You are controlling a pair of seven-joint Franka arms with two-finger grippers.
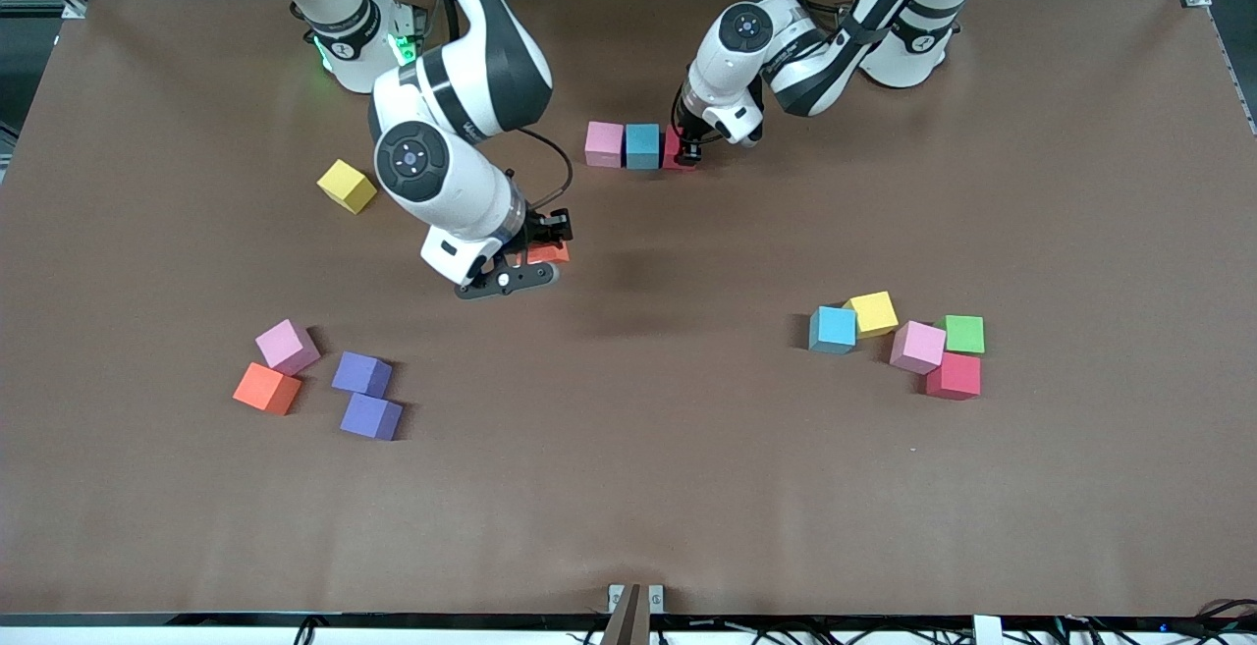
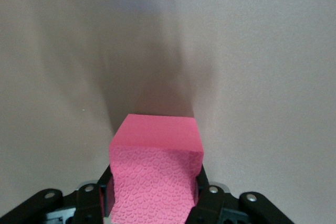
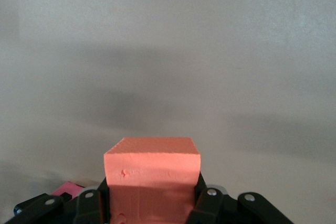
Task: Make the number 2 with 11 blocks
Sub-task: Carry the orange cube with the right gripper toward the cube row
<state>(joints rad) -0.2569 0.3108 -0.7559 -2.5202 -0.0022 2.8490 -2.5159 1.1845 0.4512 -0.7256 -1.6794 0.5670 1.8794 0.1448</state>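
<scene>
My left gripper (image 1: 687, 149) is shut on a red block (image 1: 674, 147) that stands on the table at the end of a row, touching a blue block (image 1: 642, 145) with a pink block (image 1: 604, 143) beside that. In the left wrist view the red block (image 2: 156, 166) fills the space between the fingers (image 2: 206, 195). My right gripper (image 1: 535, 260) is shut on an orange block (image 1: 550, 252) over the table's middle; the right wrist view shows this block (image 3: 152, 171) between the fingers (image 3: 205, 200).
A yellow block (image 1: 347, 186) lies alone toward the right arm's end. Nearer the camera there are pink (image 1: 287, 347), orange (image 1: 267, 389) and two purple blocks (image 1: 361, 374) (image 1: 371, 416). Toward the left arm's end cluster blue (image 1: 833, 329), yellow (image 1: 873, 313), pink (image 1: 917, 347), green (image 1: 963, 334) and red (image 1: 953, 376) cubes.
</scene>
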